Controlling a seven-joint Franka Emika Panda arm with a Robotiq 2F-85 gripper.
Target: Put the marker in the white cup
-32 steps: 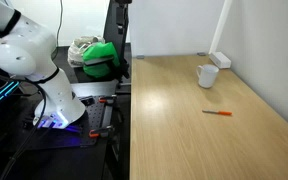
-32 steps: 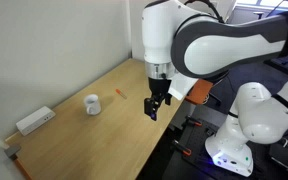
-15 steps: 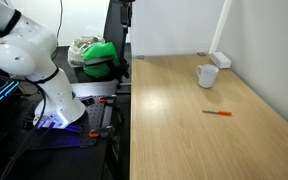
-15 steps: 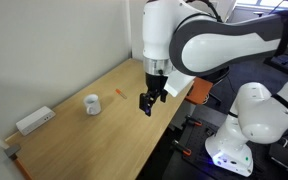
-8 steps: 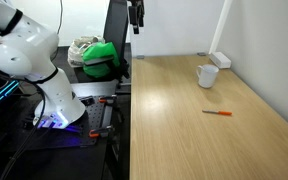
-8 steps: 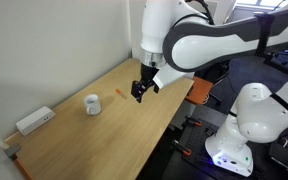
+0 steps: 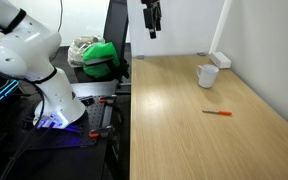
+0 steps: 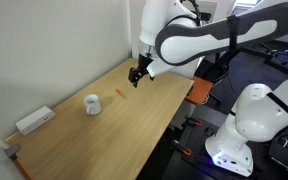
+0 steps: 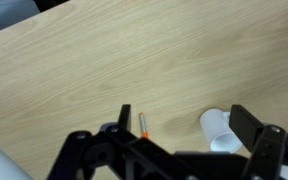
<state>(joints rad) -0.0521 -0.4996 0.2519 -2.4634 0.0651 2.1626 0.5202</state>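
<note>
Above the counter [image 7: 174,130], the claw [image 7: 152,33] hangs high, well apart from the white cup [image 7: 207,75], spread wide and empty. The marker [image 7: 218,113] lies flat near the cup, untouched. Approach seems in hand; next the claw must descend astride the marker and close.

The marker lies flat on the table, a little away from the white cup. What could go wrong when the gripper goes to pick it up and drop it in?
1. The marker is thin and lies flat on the table; the open gripper, high above it, might strike the wood or roll it away.
2. The white cup looks small and light; a tilted marker could catch its rim and tip it.
</note>
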